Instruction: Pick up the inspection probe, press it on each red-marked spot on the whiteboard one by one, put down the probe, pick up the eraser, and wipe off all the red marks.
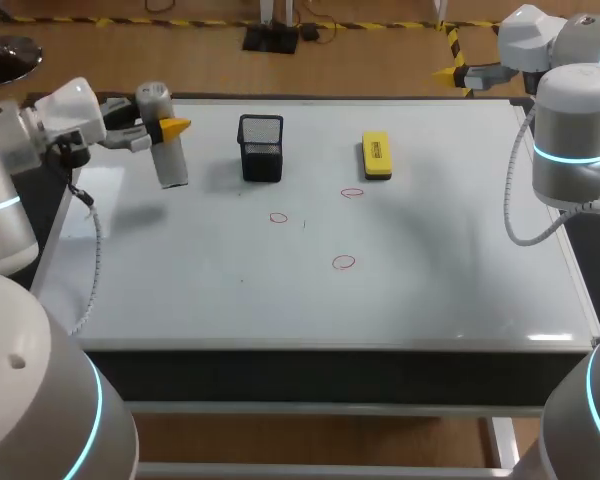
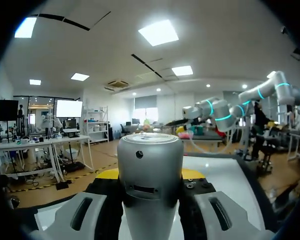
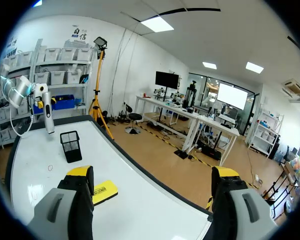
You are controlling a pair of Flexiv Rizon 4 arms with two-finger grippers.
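Nearest me on the whiteboard (image 1: 430,300) the closest red mark (image 1: 343,262) is lying, with the left red mark (image 1: 278,217) and the right red mark (image 1: 352,192) a little further back, all three well apart. Beyond them the black mesh holder (image 1: 261,148) is standing and the yellow eraser (image 1: 377,156) is lying flat. At the far left my left gripper (image 1: 160,128) is clamping the grey probe (image 2: 150,170) from both sides and carrying it above the board, tip hanging down. My right gripper (image 3: 152,180) is waiting off the far right corner, fingers spread wide and holding nothing. As I judge it, I am in the carry toward the first mark. Doing it well means passing clear of the holder, keeping the probe upright and lowering straight so the tip lands inside the ring. The head view is showing all three marks. The left wrist view is showing none, the probe body blocking it, so centring has to rely on the overhead. The right wrist view is showing eraser, holder and the distant probe side-on.
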